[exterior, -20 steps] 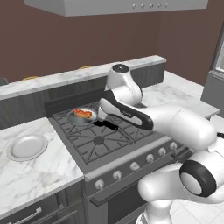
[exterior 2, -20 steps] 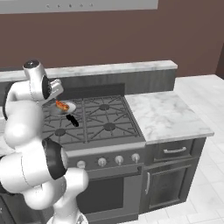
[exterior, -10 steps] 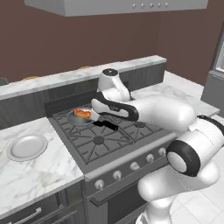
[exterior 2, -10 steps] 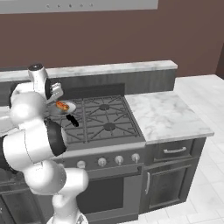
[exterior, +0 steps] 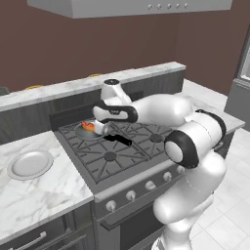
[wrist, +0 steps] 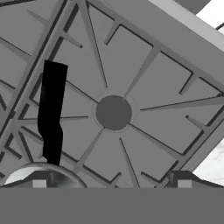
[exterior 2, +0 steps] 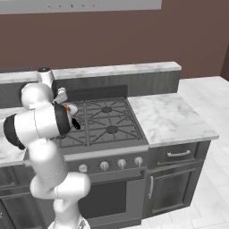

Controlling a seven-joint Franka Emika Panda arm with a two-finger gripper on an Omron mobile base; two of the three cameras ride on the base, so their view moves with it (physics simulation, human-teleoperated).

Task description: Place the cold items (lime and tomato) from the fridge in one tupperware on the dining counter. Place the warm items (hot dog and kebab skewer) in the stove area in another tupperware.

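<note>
the gripper (wrist: 111, 181) hangs low over the stove (exterior: 117, 151), its two fingertips (wrist: 40, 180) spread wide with nothing between them; a pan (exterior: 87, 132) sits on the rear left burner, its black handle (wrist: 51, 114) pointing across the grate; the hot dog (exterior: 88, 125) lies in that pan, just beside the hand; an empty plate (exterior: 30, 164) rests on the marble counter (exterior: 44, 188) left of the stove

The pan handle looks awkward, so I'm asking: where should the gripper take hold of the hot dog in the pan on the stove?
Probably across the middle of the hot dog, coming from above with the open gripper. It lies low in the pan, whose rim blocks a sideways approach, and the black handle sticks out toward the stove front. Its exact lie is too small to tell.
</note>
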